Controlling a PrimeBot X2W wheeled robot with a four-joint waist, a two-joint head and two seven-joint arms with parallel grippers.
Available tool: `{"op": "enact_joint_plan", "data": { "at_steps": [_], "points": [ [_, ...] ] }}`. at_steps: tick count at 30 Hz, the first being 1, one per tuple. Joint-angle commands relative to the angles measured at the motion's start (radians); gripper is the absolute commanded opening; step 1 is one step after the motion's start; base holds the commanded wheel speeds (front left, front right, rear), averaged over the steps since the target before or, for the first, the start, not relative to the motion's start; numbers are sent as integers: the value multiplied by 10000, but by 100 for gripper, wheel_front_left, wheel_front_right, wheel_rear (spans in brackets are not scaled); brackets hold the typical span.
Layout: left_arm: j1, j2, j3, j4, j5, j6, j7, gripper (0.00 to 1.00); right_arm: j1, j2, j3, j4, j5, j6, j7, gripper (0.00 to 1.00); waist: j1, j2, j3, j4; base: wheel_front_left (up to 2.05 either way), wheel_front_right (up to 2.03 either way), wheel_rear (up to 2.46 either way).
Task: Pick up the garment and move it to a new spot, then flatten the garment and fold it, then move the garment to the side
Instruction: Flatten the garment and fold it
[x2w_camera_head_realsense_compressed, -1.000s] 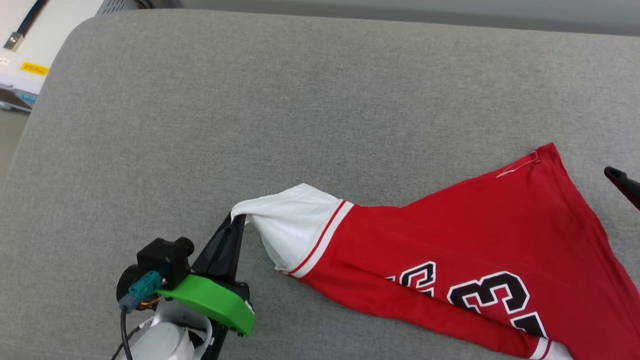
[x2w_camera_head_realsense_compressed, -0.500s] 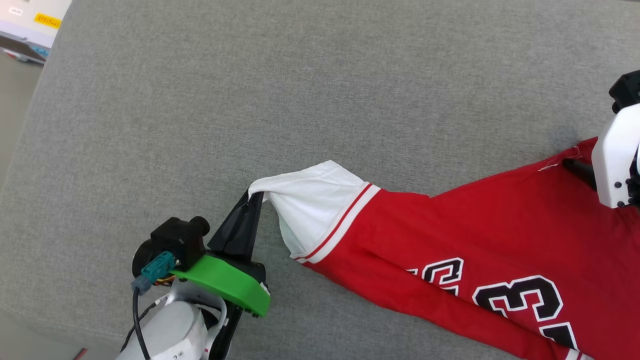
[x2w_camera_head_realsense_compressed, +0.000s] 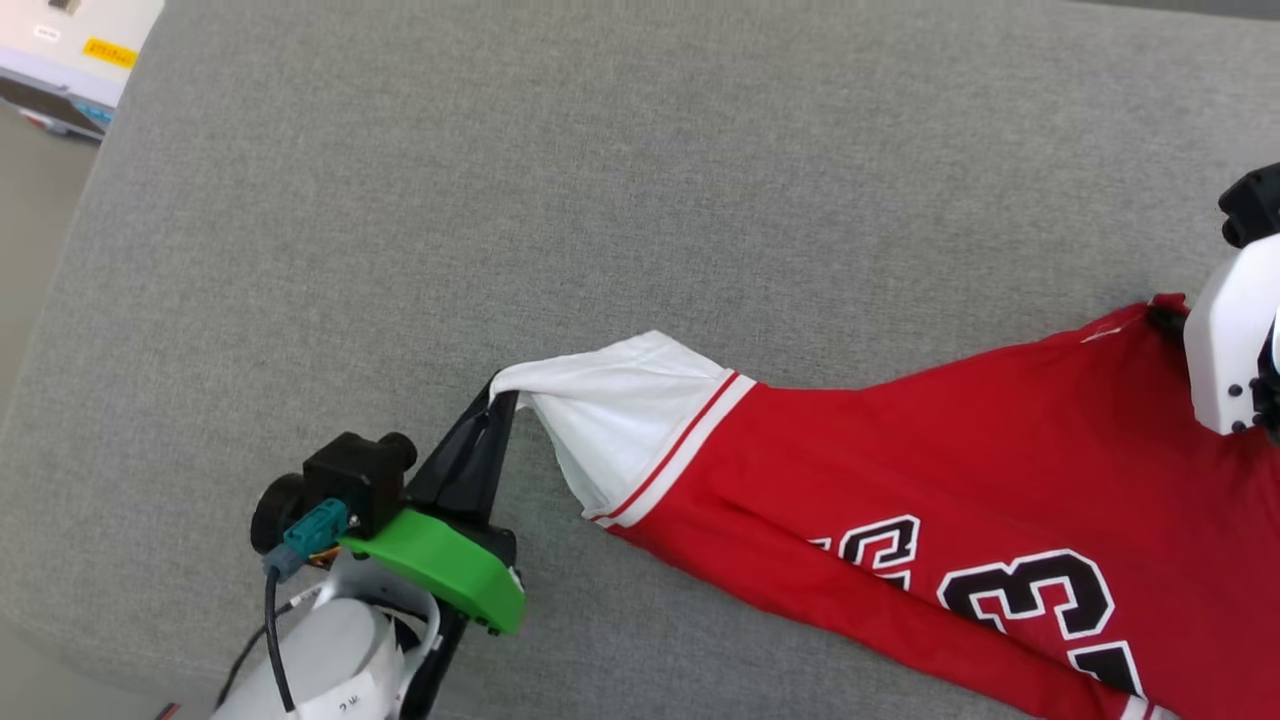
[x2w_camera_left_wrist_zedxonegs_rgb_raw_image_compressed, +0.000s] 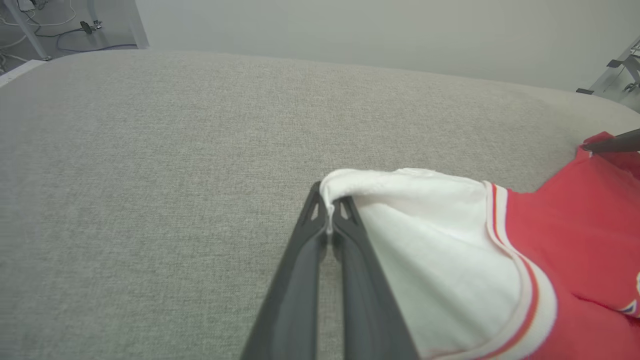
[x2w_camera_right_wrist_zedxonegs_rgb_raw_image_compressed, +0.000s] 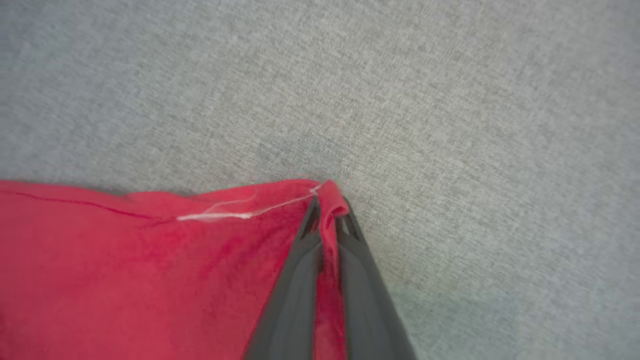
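Note:
The garment (x2w_camera_head_realsense_compressed: 960, 440), a red shirt with a white striped-trim sleeve and black lettering, lies stretched across the grey cushion from the centre to the right edge of the head view. My left gripper (x2w_camera_head_realsense_compressed: 497, 396) is shut on the tip of the white sleeve (x2w_camera_left_wrist_zedxonegs_rgb_raw_image_compressed: 415, 215), its fingers (x2w_camera_left_wrist_zedxonegs_rgb_raw_image_compressed: 300, 280) pinching the cloth (x2w_camera_left_wrist_zedxonegs_rgb_raw_image_compressed: 328, 200). At the far right my right gripper (x2w_camera_right_wrist_zedxonegs_rgb_raw_image_compressed: 327, 212) is shut on the red corner of the garment (x2w_camera_right_wrist_zedxonegs_rgb_raw_image_compressed: 150, 270); in the head view its dark fingertips stick out left of the white wrist (x2w_camera_head_realsense_compressed: 1225, 345). That same pinched corner (x2w_camera_left_wrist_zedxonegs_rgb_raw_image_compressed: 597, 140) appears at the right edge of the left wrist view.
The grey cushion (x2w_camera_head_realsense_compressed: 500, 200) spreads wide behind and to the left of the shirt. A white device with a yellow label (x2w_camera_head_realsense_compressed: 75, 50) sits past the cushion's far left corner. Cables and a stand leg (x2w_camera_left_wrist_zedxonegs_rgb_raw_image_compressed: 75, 25) lie on the floor beyond.
My right gripper came in from the right and closed on the red corner of the garment. The head camera shifted. My left gripper kept its hold on the sleeve.

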Motion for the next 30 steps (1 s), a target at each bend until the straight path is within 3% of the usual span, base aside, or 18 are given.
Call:
{"op": "enact_joint_plan", "data": {
  "at_steps": [1, 15, 22, 30],
  "points": [
    [-283, 194, 50, -9, 107, -100, 73, 0, 198, -96, 96, -50, 147, -7, -353, 0, -1, 0, -435, -256, 0, 0, 0],
    [-2047, 1136, 936, -965, 210, -57, 675, 0, 242, -594, -1051, -2020, 329, -7, -3774, 0, -1, 0, -1860, -1007, 0, 0, 0],
    [-4085, 1221, 1177, -1180, 493, -208, 1159, 0, 31, -396, -2044, -3140, -75, -7, -4292, 0, -1, 0, -2161, -1238, 0, 0, 0],
    [-6721, 941, 1126, -621, 687, -770, 1619, 0, -628, -80, -2934, -4179, -489, -7, -3746, 0, -1, 0, -2090, -1373, 0, 0, 0]
  ]
}}
